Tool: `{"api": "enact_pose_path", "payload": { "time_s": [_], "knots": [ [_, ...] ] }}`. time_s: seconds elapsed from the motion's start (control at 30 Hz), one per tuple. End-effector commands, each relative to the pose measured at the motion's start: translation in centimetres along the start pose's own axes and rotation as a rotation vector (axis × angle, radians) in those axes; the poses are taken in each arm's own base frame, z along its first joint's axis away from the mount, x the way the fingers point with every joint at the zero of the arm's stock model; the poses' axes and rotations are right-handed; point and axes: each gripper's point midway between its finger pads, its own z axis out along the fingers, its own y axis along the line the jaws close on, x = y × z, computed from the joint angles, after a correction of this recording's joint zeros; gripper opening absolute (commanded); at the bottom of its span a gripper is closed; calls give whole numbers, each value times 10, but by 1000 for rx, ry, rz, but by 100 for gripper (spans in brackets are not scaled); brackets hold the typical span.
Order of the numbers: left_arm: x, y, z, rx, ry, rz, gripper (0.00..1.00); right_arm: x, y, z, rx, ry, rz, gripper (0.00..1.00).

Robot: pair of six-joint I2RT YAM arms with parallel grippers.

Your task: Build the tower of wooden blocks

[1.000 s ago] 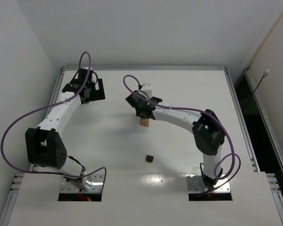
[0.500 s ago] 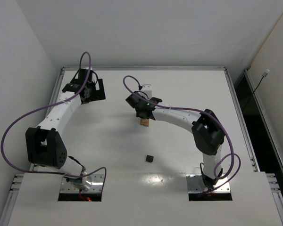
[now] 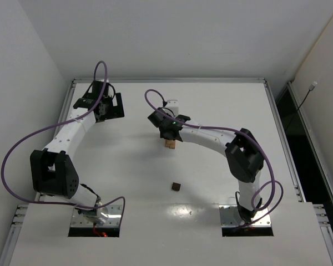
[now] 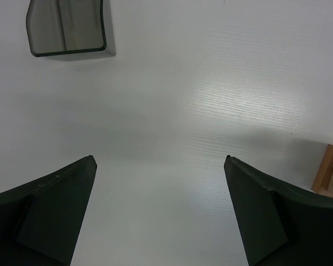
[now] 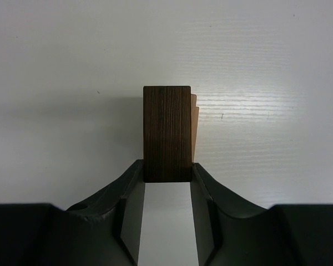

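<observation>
My right gripper (image 5: 166,169) is shut on the near end of a dark brown wooden bar (image 5: 166,133), which lies flat between its fingertips. A light tan block (image 5: 195,127) peeks out just beyond and under the bar's right edge. In the top view the right gripper (image 3: 168,131) hovers over that tan block (image 3: 170,144) at mid-table. A small dark brown block (image 3: 176,186) lies alone nearer the arm bases. My left gripper (image 4: 160,160) is open and holds nothing. It is over bare table at the far left (image 3: 109,107), with the tan block (image 4: 330,172) at its view's right edge.
A translucent grey bin (image 4: 66,27) sits on the white table (image 3: 222,105) beyond the left gripper; in the top view it is hidden behind the left gripper. Purple cables loop off both arms. Walls close off the left, right and back.
</observation>
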Motion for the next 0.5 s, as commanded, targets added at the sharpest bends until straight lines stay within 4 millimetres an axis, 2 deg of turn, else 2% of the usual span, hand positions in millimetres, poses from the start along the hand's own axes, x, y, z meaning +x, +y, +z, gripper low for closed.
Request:
{"api": "enact_pose_path", "payload": {
  "time_s": [0.0,0.4,0.47],
  "knots": [
    [-4,3,4,2,-12,-25,100,6,3,10,3,3,10,0],
    [-4,-1,7,21,-8,-25,99,7,-2,12,22,-3,4,0],
    [-4,-1,7,21,-8,-25,99,5,-1,9,17,-9,9,13]
  ]
}}
